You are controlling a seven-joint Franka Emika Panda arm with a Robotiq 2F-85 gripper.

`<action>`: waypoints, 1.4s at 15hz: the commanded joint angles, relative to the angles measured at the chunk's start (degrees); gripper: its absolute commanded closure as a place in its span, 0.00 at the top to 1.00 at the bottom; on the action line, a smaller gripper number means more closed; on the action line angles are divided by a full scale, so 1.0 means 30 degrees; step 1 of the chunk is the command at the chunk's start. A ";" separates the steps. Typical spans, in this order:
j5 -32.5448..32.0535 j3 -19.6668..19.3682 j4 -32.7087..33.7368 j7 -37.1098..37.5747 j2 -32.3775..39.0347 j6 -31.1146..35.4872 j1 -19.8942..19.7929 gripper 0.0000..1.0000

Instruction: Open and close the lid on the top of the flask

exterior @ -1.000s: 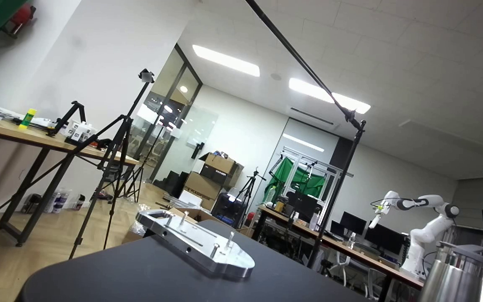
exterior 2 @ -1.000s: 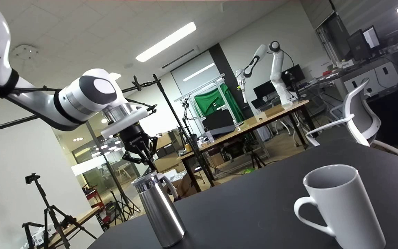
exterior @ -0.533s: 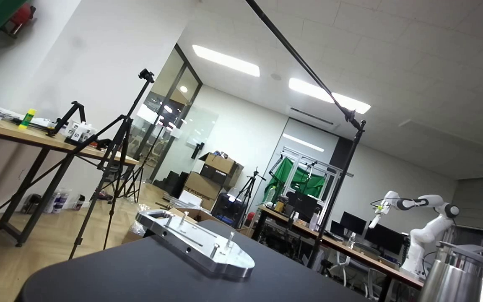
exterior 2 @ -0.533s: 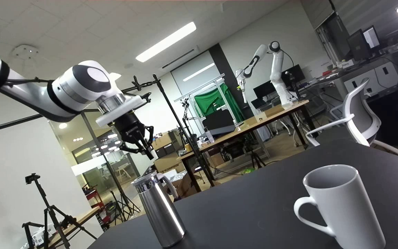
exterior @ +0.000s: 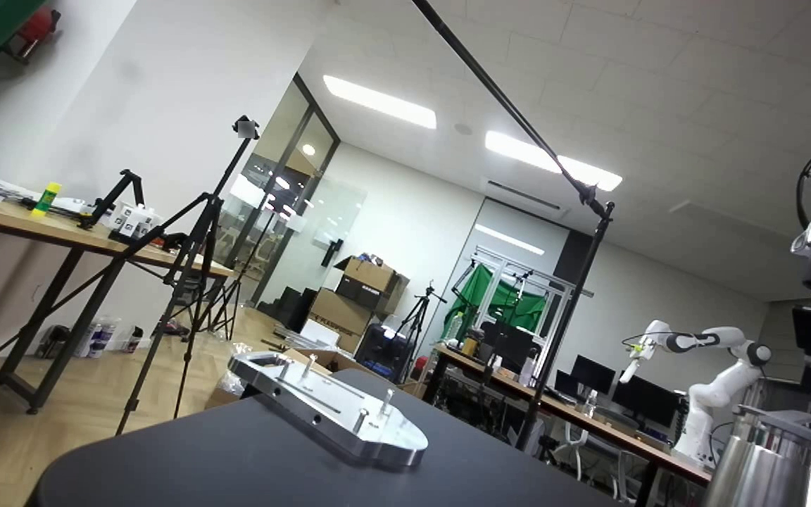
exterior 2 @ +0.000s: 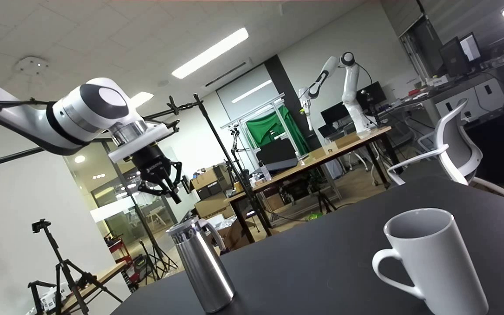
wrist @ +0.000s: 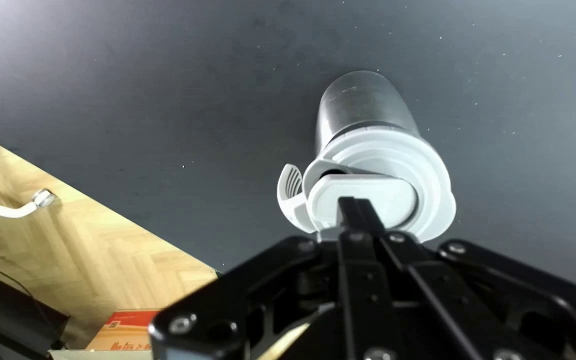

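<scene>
Finding: the gripper (exterior 2: 176, 200) has just cleared the lid (wrist: 383, 154) and, in an exterior view, stands above the flask (exterior 2: 204, 273), apart from it. I read this as a withdrawal after work on the top. I record the jaws as closed: in my wrist view the two sides lie together, with nothing held between them.

The flask stands upright on the dark surface (exterior 2: 304, 267), handle (exterior 2: 218, 238) in place, the mug (exterior 2: 435, 262) well apart. The flap (wrist: 368, 187) set in the lid shows in the wrist view as a pale oblong with a dark gap at one edge; in that exterior view it seems to rise from the top as a small dark sliver. If my reading holds, the opening half is done and the closing half outstanding. I cannot tell how far the flap has swung. In my judgement closing calls for a press from above, jaws kept together; an off-centre push could tip the flask.

Against the earlier frames: one second ago the jaws reached down to the lid and hid part of its top; half a second ago they were already off it. They have since shifted sideways, away from the handle. I note no displacement of flask or mug.
</scene>
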 commanded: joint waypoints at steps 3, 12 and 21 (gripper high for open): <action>-0.0010 -0.0036 0.0205 0.0347 0.0739 0.0867 -0.0005 0.00; -0.0504 -0.0182 -0.0299 0.0388 0.1542 0.1753 -0.0215 0.00; -0.0174 -0.0184 -0.0762 -0.0006 0.1706 0.2036 -0.0387 0.00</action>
